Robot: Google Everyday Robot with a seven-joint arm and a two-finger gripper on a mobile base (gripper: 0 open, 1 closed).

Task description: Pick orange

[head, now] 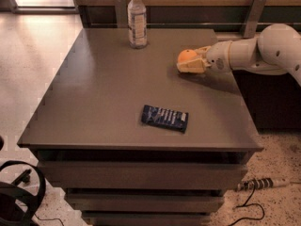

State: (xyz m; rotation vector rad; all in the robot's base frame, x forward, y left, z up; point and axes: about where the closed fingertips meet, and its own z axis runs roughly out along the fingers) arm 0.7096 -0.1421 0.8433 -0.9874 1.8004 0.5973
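The orange [187, 55] is a small round bright-orange fruit near the right rear of the brown table [103, 93]. My gripper [190, 63] reaches in from the right on a white arm [254, 53]. Its pale yellow fingers [190, 67] sit around the orange, and it looks shut on the fruit. The lower part of the orange is hidden behind the front finger. The gripper hangs low over the tabletop, with a shadow beneath it.
A plastic water bottle [137, 19] stands upright at the table's back edge, left of the orange. A dark blue snack packet [165, 117] lies flat near the front middle. A wooden wall panel runs behind the table. Cables [254, 185] lie on the floor at right.
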